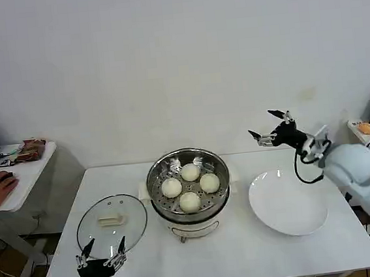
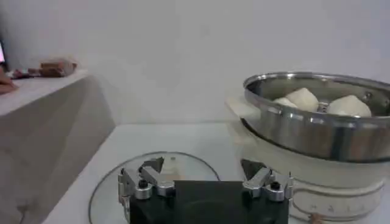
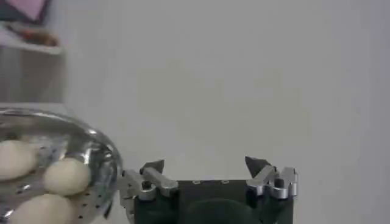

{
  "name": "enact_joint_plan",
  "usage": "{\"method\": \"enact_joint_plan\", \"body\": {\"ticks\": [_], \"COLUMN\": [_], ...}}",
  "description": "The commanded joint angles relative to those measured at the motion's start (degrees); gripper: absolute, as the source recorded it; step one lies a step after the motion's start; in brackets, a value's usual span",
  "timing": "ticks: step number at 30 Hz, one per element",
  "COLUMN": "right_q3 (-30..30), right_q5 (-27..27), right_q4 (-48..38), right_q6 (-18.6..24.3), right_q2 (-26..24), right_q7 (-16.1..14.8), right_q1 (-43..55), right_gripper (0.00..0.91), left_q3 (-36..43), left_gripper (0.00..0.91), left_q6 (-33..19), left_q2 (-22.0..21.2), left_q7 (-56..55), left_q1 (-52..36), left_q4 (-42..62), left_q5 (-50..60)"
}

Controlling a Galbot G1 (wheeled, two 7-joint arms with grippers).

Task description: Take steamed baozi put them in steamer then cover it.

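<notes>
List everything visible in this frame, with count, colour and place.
steamed baozi: four, cream-white, inside the steamer.
steamer: one, shiny steel on a white base, table centre.
cover: one, clear glass with white handle, flat on the table left of the steamer.
plate: one, white, right of the steamer.
side table: one, white, far left, a person's hand on it.
left end effector: open, near the cover's front edge.
right end effector: open, raised above the plate's far side.

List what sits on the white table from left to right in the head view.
Round clear glass lid with a white handle, lying flat → shiny stainless-steel steamer basket on its white pot base, holding four cream-white buns → flat white plate, bare.
</notes>
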Motion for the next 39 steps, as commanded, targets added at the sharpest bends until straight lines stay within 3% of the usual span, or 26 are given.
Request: {"method": "enact_joint_plan", "body": {"ticks": [1,6,9,18,25,39], "right_q3": [27.1,31.9,35.1,38.7,41.7,42.8], "right_q5": [-14.0,-21.2,-26.4,-27.0,-25.7,-25.0], "right_q4": [2.9,4.2,3.9,3.5,4.0,4.2], "right_q6": [4.8,6.8,10.2,19.3,21.0,25.0], "right_q2": [17.8,27.2,32.9,41.5,42.5,42.7], "right_q7": [3.8,3.7,3.2,0.3,-3.4,-5.2], "right_q1": [-25.6,-30.4,-32.7,-41.3,-46.0,-52.1], "right_gripper": [0.907,0.907,0.907,0.907,0.907,0.907], "left_q3": [-0.6,-1.2,-1.7,-3.4,-4.2,-3.1], "left_gripper": [0.907,0.907,0.907,0.907,0.907,0.907], "left_q6": [-0.6,-1.4,-2.4,-5.6,-9.9,-17.4], "left_q2": [0.2,0.3,0.5,2.3,5.3,10.3], "left_q7": [0.2,0.4,0.7,1.6,2.1,0.4], "left_q1": [-0.6,-1.0,-1.3,-3.5,-3.7,-5.6], "left_q4": [0.9,1.6,2.2,6.5,11.6,20.6], "left_q5": [1.0,3.0,3.4,7.7,16.2,34.4]}}
